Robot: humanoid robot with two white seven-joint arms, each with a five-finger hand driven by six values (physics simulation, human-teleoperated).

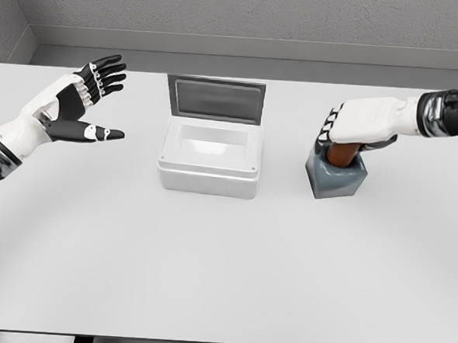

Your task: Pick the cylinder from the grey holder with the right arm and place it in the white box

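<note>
Head view. No brand, label or writing can be read on any item.

Right hand [355,126], arm entering from the right edge, sits over the top of the brown cylinder [341,154]. Its dark fingers [325,131] are curled down on the cylinder's left side and the white palm covers its top: clenched around the cylinder in a grasp. The cylinder stands upright, lower part seated in the grey holder [336,178], only a short brown band showing between hand and holder.

The grey holder rests on the white desk [222,280], right of centre, near the white box [209,161] but apart from it. The box has its lid [215,99] raised at the back, interior open to view.

Left hand [84,104], at the far left above the desk, well apart from the box: fingers spread and released, thumb pointing toward the box, holding nothing, touching nothing.
</note>
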